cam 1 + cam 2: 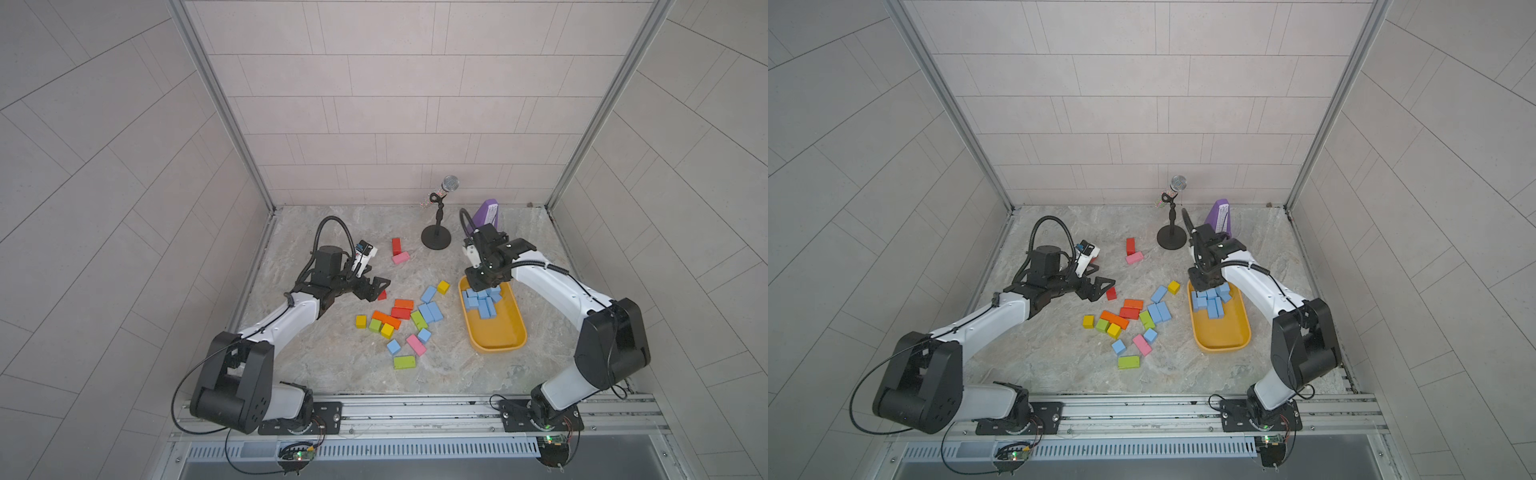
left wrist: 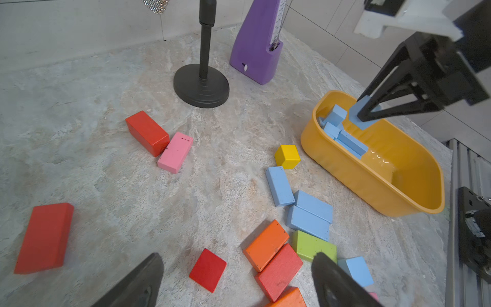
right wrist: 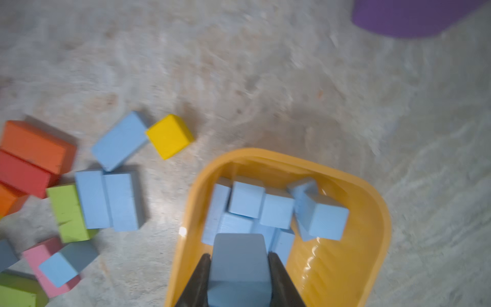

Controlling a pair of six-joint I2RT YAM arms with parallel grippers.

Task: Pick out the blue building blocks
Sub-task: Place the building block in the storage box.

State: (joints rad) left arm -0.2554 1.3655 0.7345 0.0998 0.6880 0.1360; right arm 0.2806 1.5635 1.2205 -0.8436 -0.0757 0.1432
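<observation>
Left gripper (image 1: 378,290): jaws apart, above small red block (image 1: 381,295). Centre: five blue building blocks (image 1: 431,310) loose on table (image 1: 332,365). Right: more blue heaped in yellow tray (image 1: 500,332); right gripper (image 3: 239,257) clamped on blue block (image 3: 239,273) over tray's far end.

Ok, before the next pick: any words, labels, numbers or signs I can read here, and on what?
No text is readable in any view.
Purple metronome: scale marks on its face, too small to read.
Left arm's wrist camera: blue and red sticker, blurred.
Blue building blocks and yellow tub: no print visible.
</observation>
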